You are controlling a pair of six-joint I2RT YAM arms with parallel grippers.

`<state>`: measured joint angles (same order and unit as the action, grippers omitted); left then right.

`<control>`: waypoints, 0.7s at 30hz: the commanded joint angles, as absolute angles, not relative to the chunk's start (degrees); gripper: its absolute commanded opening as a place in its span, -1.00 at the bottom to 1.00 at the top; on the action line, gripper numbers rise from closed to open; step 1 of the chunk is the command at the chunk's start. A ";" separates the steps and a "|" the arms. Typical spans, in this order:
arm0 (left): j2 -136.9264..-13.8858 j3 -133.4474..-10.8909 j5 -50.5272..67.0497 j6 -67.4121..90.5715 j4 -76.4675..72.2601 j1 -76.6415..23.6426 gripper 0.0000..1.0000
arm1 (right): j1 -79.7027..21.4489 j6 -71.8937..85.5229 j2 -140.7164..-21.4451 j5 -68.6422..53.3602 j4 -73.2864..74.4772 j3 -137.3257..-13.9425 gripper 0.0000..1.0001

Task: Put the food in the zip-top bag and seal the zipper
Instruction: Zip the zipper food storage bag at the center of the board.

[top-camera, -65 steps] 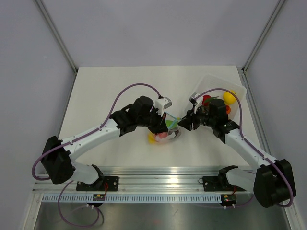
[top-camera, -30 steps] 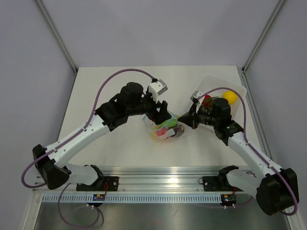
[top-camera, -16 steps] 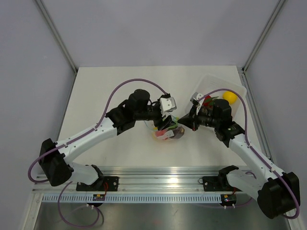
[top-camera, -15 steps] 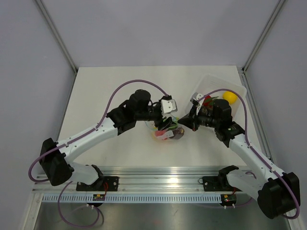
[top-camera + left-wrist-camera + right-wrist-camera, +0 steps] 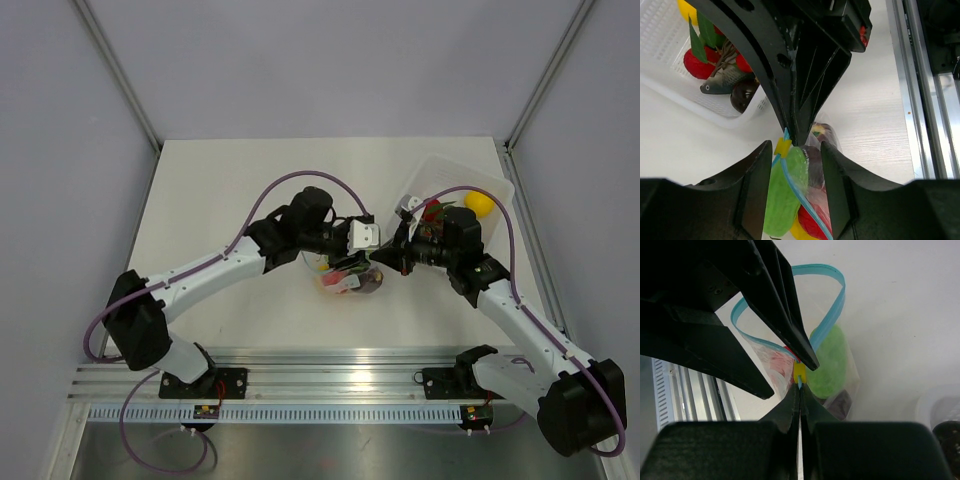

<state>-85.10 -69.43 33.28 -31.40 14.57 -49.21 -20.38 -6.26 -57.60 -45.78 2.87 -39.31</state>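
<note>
The zip-top bag [image 5: 347, 280] stands mid-table holding green [image 5: 784, 200], red [image 5: 812, 220], yellow and maroon [image 5: 824, 142] food. Its blue zipper [image 5: 836, 287] gapes in a loop, with a yellow slider [image 5: 799, 371] at one end. My right gripper [image 5: 800, 389] is shut on the zipper's end just behind the slider; it also shows in the top view [image 5: 384, 262]. My left gripper [image 5: 796, 192] is open and straddles the zipper [image 5: 801, 196] beside the slider [image 5: 782, 146], fingertip to fingertip with the right one. It also shows in the top view [image 5: 353, 262].
A white rigid tub [image 5: 497, 186] at the back right holds a yellow piece [image 5: 478, 203], red pieces [image 5: 431, 210], a grey fish [image 5: 722, 85] and a dark piece [image 5: 742, 97]. The metal rail [image 5: 330, 365] runs along the near edge.
My left gripper has swung right along the bag's mouth and now sits against the right gripper's tips. The right gripper has moved up a little.
</note>
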 commanded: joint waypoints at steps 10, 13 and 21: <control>-87.36 -74.97 36.47 -34.37 17.49 -49.31 -0.47 | -21.09 -7.12 -56.69 -46.58 1.67 -40.61 -1.00; -87.36 -74.97 36.47 -34.37 18.19 -49.31 -0.53 | -21.27 -7.12 -56.51 -45.97 1.58 -40.43 -1.00; -87.63 -74.53 35.86 -33.05 19.34 -48.69 -0.44 | -21.27 -6.59 -55.46 -44.03 0.70 -39.90 -1.00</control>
